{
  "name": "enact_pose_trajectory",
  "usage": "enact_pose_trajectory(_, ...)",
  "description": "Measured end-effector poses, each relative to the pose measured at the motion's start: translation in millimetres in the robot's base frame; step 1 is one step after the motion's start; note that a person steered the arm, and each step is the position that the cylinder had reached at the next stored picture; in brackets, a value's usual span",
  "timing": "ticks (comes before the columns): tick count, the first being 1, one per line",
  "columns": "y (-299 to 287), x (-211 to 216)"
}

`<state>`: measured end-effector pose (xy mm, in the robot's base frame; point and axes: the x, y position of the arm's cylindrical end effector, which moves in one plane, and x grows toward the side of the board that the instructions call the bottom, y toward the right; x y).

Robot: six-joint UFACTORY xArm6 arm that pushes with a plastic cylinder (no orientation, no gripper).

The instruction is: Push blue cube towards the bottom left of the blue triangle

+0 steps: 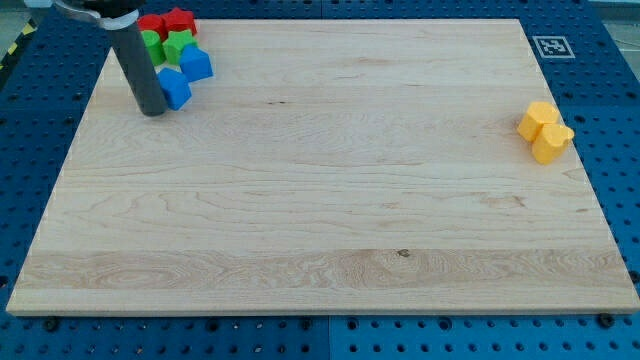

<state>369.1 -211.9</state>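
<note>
My tip [153, 112], a bare dark rod with no jaws, touches the small blue cube [175, 88], already just below-left of the blue triangle block [197, 65]; little remains.

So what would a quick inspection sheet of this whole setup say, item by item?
Surface: pale wooden board, bare apart from two groups of blocks.
Job's things: blue cube and blue triangle close together in the top-left cluster.
Clutter: red blocks and green blocks in that cluster; yellow blocks at the view's right.
Grippers: none; my tip sits against the blue cube's left side.
Cables: nothing seen.
Surroundings: blue perforated base; a square marker.
</note>
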Motion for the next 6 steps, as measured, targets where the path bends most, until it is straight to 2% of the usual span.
enact_pose_trajectory(3,5,0)
enact_pose_trajectory(6,47,3)
